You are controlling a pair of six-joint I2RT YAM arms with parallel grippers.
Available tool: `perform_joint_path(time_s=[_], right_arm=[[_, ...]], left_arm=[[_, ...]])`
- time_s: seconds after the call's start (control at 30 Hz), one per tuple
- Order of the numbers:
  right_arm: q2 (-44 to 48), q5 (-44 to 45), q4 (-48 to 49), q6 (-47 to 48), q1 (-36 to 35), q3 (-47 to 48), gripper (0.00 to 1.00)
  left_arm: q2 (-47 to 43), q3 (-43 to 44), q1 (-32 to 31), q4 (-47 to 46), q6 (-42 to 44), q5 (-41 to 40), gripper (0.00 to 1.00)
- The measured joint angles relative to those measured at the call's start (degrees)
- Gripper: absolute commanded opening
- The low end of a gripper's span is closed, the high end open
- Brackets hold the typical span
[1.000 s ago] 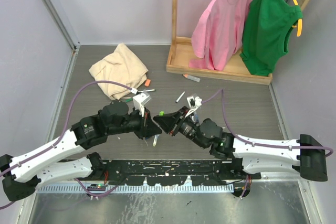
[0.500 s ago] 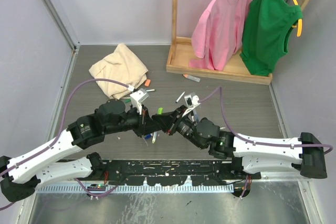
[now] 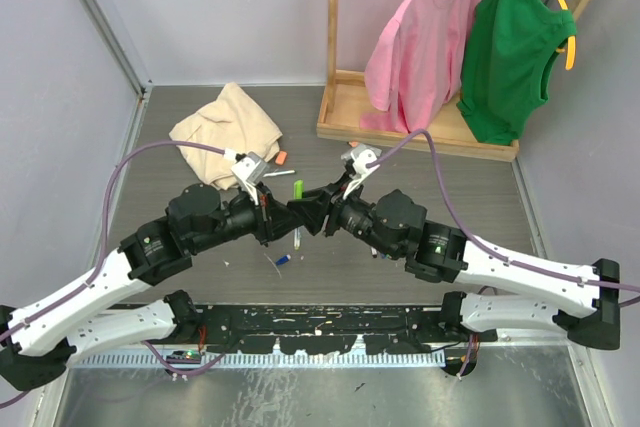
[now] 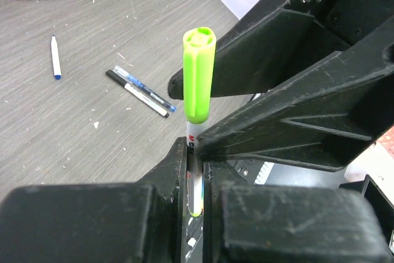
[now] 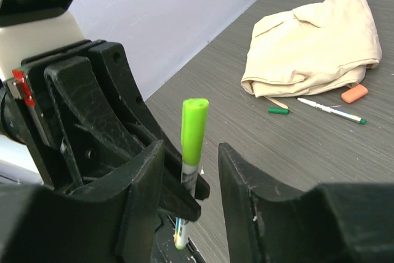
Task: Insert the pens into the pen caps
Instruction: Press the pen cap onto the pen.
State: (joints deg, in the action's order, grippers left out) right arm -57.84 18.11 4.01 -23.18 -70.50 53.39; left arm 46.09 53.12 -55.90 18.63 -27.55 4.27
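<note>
We judge one pairing as good as done. The left gripper (image 4: 196,173) is clamped on the white barrel of a pen (image 4: 193,184) and holds it upright. A lime-green cap (image 4: 198,75) sits over the pen's top end, just above the jaws, and looks pushed home. The right gripper (image 5: 189,152) stands open, one finger on each side of that cap with a gap on both sides, so it grips nothing. In the top view the two grippers meet nose to nose above the bench (image 3: 450,197).

On the bench beyond the left gripper, to its left, lie a white pen with a blue tip (image 4: 55,56) and, nearer in, two dark pens (image 4: 140,92) side by side, the white one uncapped and the two dark ones capped as far as we can tell. Far ahead of the right gripper, to its right, a white pen with a green tip (image 5: 329,110) lies between a small dark green cap (image 5: 278,110) and an orange cap (image 5: 354,93), at the edge of a beige cloth (image 5: 314,41).

So we count one pen capped and not yet set down, with two pens left to cap.
</note>
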Motion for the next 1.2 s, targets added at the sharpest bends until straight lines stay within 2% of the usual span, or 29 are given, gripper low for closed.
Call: perform_joint_path(time_s=[0.23,0.5,0.83,1.03,1.2], right_arm=[[4.61,-1.66,-3.80,0.83,1.27,-0.04,0.59],[6.64,-2.14,-6.67,1.01,5.05,0.07,0.60],[3.15,-12.63,-7.10,0.57,12.15,5.49,0.60],[1.60,-16.26,-6.10,-0.52,13.94,6.86,0.55],[0.42,-19.06,-5.70,-1.60,15.47,6.88,0.46]], left_arm=[[-0.15,0.00,0.17,-3.39,-0.02,-1.73,0.00],[0.15,0.00,0.42,-6.08,0.00,-1.36,0.00],[1.62,0.00,0.42,-6.10,0.00,1.16,0.00],[1.73,0.00,0.42,-6.10,0.09,3.10,0.00],[1.73,-0.09,0.42,-6.10,0.17,4.17,0.00]])
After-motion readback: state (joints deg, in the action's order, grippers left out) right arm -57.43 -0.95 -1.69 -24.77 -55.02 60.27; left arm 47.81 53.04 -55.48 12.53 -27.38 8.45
